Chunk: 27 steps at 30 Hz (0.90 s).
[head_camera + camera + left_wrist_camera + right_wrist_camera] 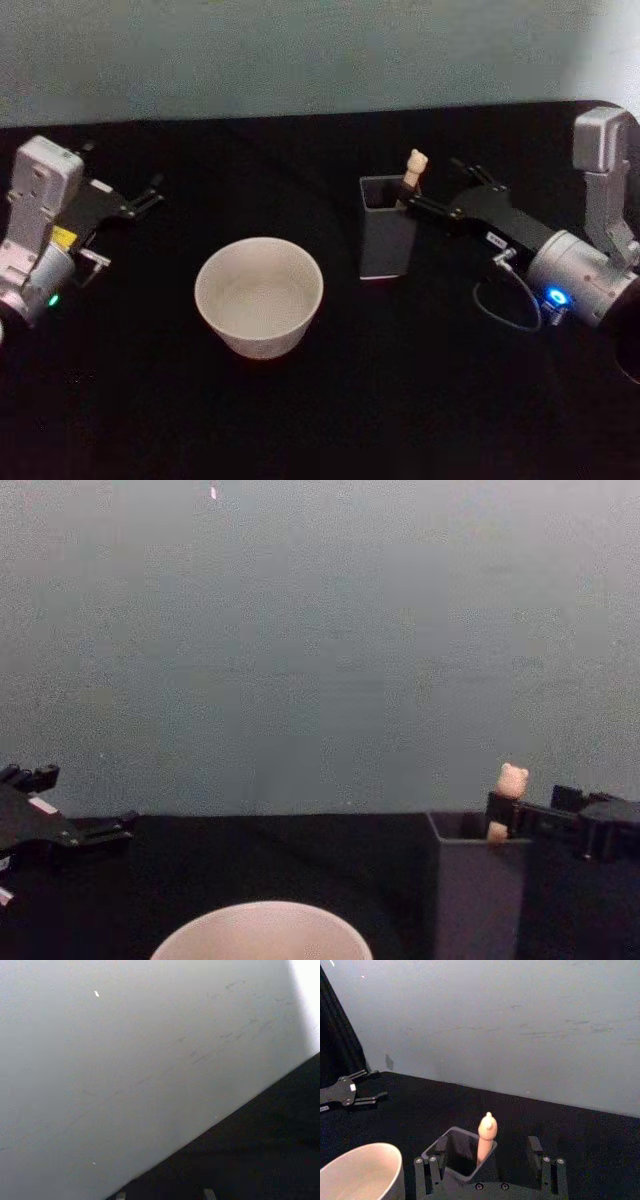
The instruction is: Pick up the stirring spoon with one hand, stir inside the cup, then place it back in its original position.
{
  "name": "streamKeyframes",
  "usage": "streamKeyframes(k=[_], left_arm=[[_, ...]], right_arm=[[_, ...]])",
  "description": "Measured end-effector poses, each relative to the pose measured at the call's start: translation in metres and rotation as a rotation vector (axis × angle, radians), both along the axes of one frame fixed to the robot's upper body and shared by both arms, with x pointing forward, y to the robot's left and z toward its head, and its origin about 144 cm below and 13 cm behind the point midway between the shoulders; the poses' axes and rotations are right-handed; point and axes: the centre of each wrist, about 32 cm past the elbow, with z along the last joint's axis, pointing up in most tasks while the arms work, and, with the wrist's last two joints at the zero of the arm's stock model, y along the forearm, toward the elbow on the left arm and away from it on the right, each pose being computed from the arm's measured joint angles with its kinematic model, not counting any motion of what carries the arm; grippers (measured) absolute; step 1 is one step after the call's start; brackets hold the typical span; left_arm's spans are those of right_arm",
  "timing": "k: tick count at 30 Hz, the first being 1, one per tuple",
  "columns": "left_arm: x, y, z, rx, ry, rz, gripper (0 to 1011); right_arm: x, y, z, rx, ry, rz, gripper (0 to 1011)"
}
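while the stirring spoon [414, 168] stands in the dark grey holder [387, 245], leaning against the corner nearest the right gripper [432, 185], only the bear head and a short run of pale handle show above the rim; neck and bowl are hidden inside. the right gripper is spread, and in the right wrist view its fingers [536, 1146] sit either side of the handle at rim height, one close by the holder's corner, neither touching the spoon as far as i can tell. the cup [260, 325] sits on the black surface [420, 400] to the holder's left, apart from it. the left gripper [148, 197] rests spread at the far left, idle. handling judgement: the spoon looks light and stiff, and the wooden handle should give the pads fair friction, but it is slender and may pivot in a pinch. best hold is the exposed handle just under the bear head, which would act as a stop against slipping. the holder looks light and narrow, so a slanted pull could drag or tip it; a straight lift seems safer. the metal bowl is likely slick against the cup wall, so gentle stirring is advisable.
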Motion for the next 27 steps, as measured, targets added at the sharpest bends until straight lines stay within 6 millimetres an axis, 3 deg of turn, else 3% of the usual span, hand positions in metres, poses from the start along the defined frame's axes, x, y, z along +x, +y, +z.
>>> streamKeyframes(k=[14,27], left_arm=[[0.000,0.000,0.000,0.000,0.000,0.000,1001],[0.000,0.000,0.000,0.000,0.000,0.000,1001]], right_arm=[[0.026,0.012,-0.004,0.023,0.002,0.008,1002],[0.031,0.016,-0.005,0.023,0.001,0.012,1002]])
